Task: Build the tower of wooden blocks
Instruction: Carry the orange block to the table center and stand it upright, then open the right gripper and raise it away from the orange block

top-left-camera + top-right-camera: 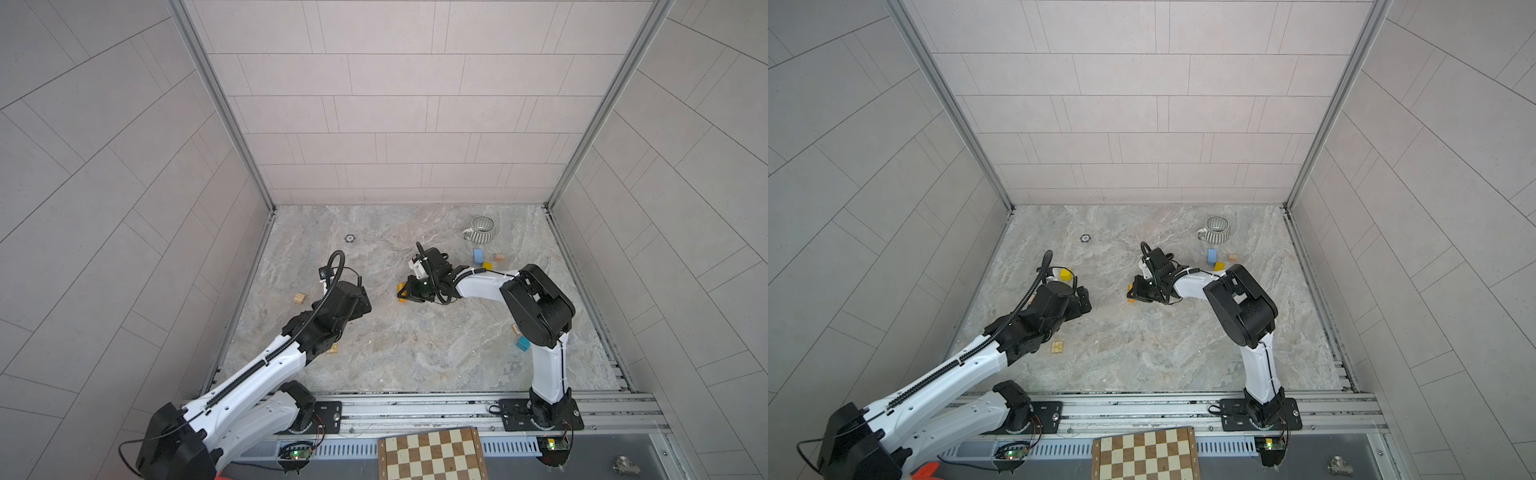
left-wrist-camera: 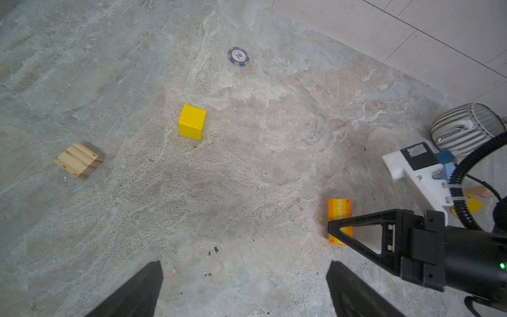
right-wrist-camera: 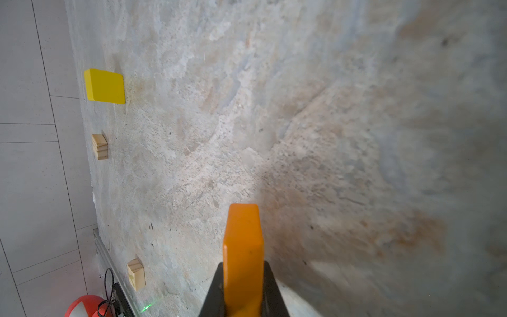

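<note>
Nothing is stacked yet: no block sits on another that I can see. The right gripper [image 3: 243,270] pinches a flat orange block [image 3: 242,236] by its broad faces, low over the middle of the table [image 1: 415,353]. I cannot tell whether its lower edge touches. The left gripper [image 2: 245,264] hangs spread wide and empty, short of a yellow cube [image 2: 192,122], with a plain wood block [image 2: 78,160] further off. A blue block [image 1: 478,256] and a few others sit near the mug [image 1: 482,228]. My reading is that the job has barely begun. The orange piece is likely the base, and nearly all the stacking is left.
</note>
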